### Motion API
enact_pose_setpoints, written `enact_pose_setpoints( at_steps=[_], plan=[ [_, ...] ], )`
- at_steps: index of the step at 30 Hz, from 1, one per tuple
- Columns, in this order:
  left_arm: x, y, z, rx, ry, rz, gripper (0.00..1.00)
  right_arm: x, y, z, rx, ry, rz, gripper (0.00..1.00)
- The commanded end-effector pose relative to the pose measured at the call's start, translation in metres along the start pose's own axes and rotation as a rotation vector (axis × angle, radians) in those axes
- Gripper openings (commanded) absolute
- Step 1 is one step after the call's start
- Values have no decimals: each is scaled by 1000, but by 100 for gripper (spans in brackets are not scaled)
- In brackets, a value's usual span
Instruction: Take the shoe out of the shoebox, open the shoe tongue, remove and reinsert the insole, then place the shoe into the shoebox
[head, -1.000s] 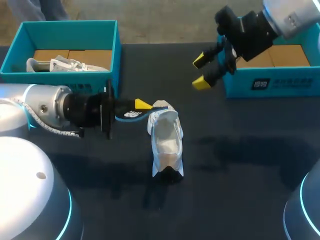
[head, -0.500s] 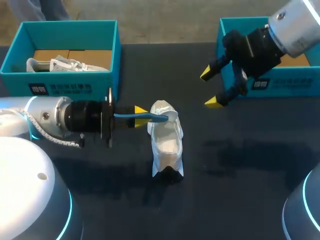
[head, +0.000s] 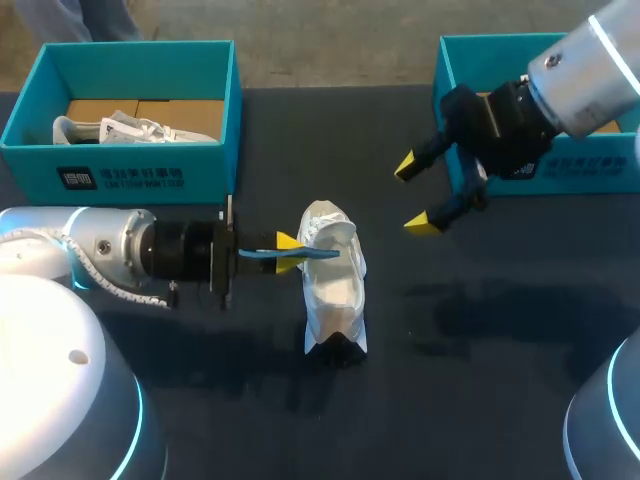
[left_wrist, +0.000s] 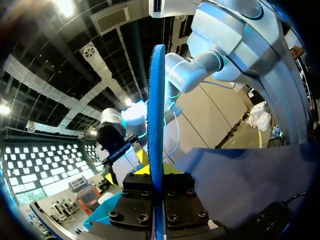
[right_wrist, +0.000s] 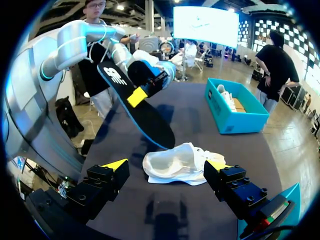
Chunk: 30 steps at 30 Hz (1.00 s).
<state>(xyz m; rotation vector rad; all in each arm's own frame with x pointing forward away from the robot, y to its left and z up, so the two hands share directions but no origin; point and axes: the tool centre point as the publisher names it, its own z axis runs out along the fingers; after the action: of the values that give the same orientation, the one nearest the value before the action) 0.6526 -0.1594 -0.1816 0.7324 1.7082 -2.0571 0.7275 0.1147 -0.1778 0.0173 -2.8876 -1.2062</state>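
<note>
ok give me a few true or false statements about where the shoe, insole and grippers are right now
1. The left gripper is shut on the insole. True.
2. The left shoebox holds a second shoe. True.
3. The shoe nearest the insole also lies in the left shoebox. False: it lies on the table, outside the box.
4. The right gripper grips the shoe. False: it is open, up over the table, apart from the shoe.
5. The insole lies flat on the table. False: it is held up off the table, its tip at the shoe.
</note>
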Motion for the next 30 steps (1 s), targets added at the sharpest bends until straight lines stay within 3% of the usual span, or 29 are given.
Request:
enact_pose_setpoints(
  at_steps=[1, 3, 9, 13, 20, 30],
  plan=[
    [7, 1, 2, -7, -26, 22, 0, -1, 1, 2, 2, 1, 0, 100],
    [9, 1, 1, 6, -48, 30, 0, -1, 1, 2, 2, 1, 0, 100],
    [12, 0, 3, 21, -87, 60, 0, 2, -10, 10, 199, -41, -93, 100],
    [14, 0, 7, -1, -91, 87, 0, 3, -18, 15, 226, -73, -143, 100],
    [20, 5, 12, -11, -113, 92, 0, 3, -34, 34, 235, -71, -188, 100],
    [28, 16, 13, -25, -113, 104, 0, 3, -47, 60, 185, -60, -182, 100]
  ],
)
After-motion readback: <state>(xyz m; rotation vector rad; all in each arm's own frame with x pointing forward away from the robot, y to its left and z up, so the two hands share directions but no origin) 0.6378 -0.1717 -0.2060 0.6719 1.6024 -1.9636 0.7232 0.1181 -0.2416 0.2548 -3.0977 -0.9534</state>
